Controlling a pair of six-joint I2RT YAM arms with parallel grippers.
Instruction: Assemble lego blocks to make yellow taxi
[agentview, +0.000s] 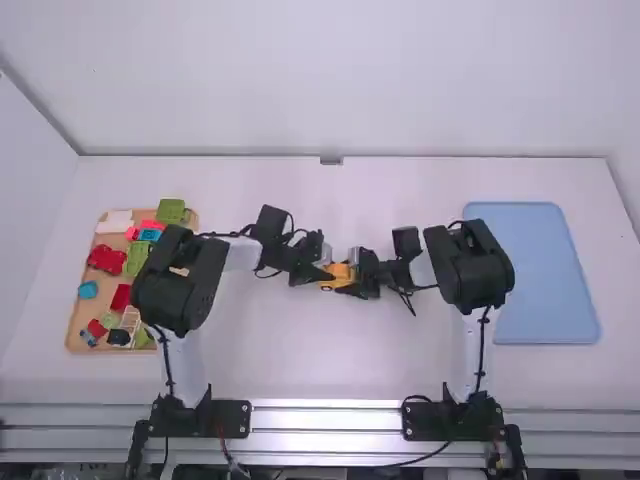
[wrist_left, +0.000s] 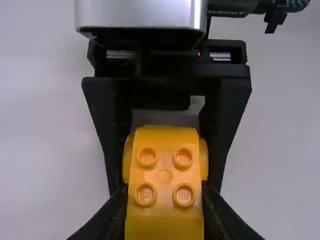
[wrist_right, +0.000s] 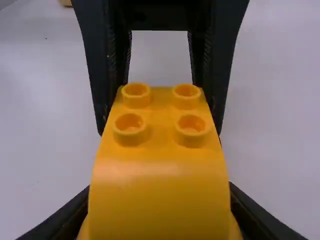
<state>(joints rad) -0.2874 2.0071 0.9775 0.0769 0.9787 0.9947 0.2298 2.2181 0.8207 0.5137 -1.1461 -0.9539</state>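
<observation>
In the high view, my left gripper (agentview: 322, 272) and my right gripper (agentview: 350, 278) meet near the table's middle, with the yellow taxi body (agentview: 338, 273) between them. The left wrist view has my left gripper (wrist_left: 164, 200) shut on the yellow block (wrist_left: 165, 176), four studs facing the camera; the other gripper's fingers flank its far end. In the right wrist view, my right gripper (wrist_right: 159, 215) is shut on the near, smooth curved end of the yellow block (wrist_right: 160, 195), while the left gripper's fingers stand along both sides of its studded end.
An orange-brown tray (agentview: 78, 325) with several coloured blocks and toy parts lies on the left of the table, partly under the left arm. A blue tray (agentview: 545, 270) lies at the right, beside the right arm.
</observation>
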